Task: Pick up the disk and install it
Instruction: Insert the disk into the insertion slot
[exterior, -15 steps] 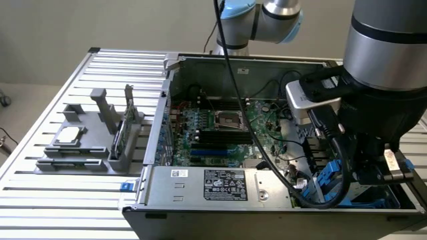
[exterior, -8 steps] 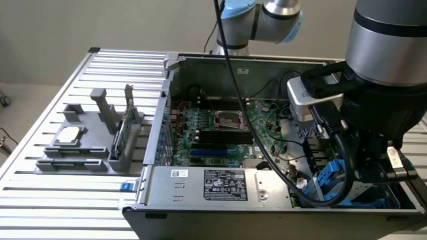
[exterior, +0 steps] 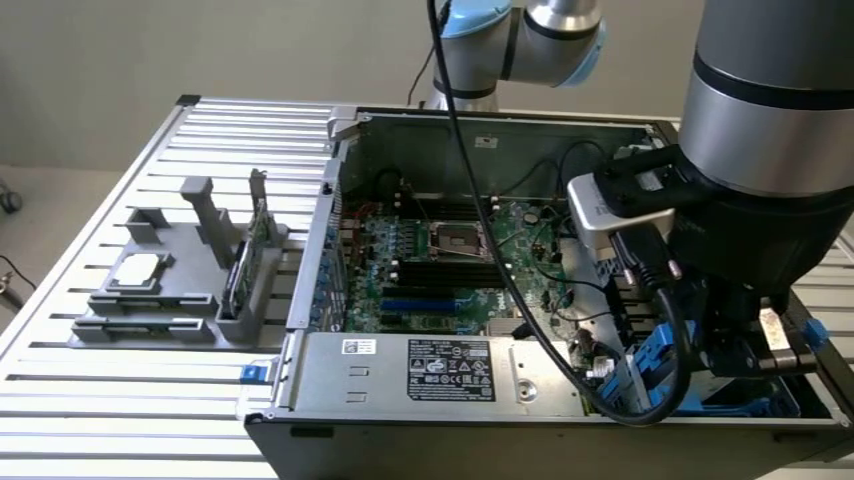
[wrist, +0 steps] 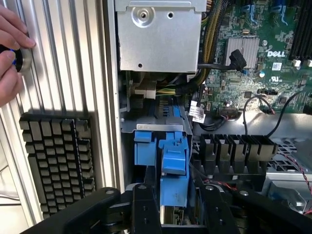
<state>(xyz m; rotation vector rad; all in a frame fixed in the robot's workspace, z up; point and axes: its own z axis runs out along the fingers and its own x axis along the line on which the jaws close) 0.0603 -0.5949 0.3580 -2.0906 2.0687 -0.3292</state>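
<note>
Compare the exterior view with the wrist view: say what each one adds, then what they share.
Exterior view adds: a grey holder on the slatted table at that view's left, carrying a square silver chip and an upright green card; also the labelled power supply box inside the case. Wrist view adds: a person's hand over the table, a black keyboard beside the case, and a silver metal cage. Shared: the motherboard, and the gripper at the disk, seen by its blue carrier, in the drive bay.
</note>
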